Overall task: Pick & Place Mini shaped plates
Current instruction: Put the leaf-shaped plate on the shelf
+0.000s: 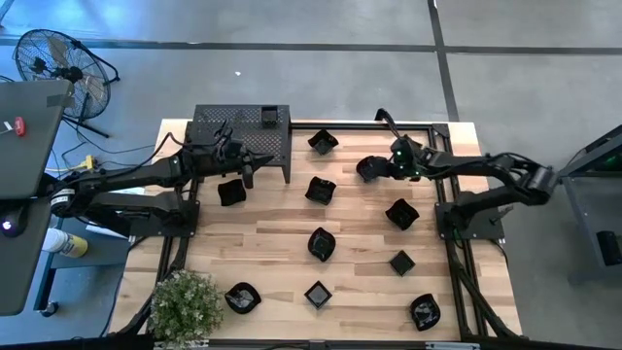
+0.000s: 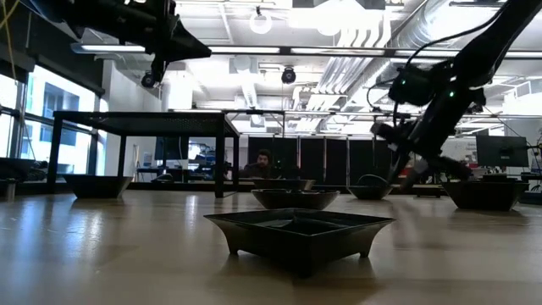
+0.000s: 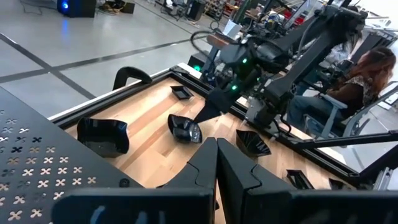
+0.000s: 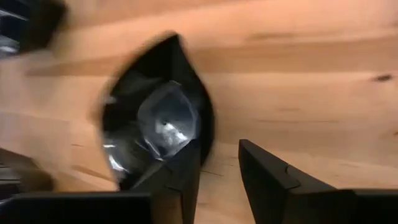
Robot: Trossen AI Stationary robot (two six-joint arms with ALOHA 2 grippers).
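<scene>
The mini shaped plates (image 1: 322,243) are glossy black, and the one under the right wrist camera (image 4: 158,134) shows pale grey-white glints in its bowl. The table (image 1: 360,277) is light butcher-block wood in tan and honey strips, framed by black rails. At its far left, the perforated shelf (image 1: 243,124) is matt black with a pattern of small cross-shaped cut-outs. Both arms are dark, and the right one carries small green lights. A green leafy plant (image 1: 185,303) sits at the near left corner.
</scene>
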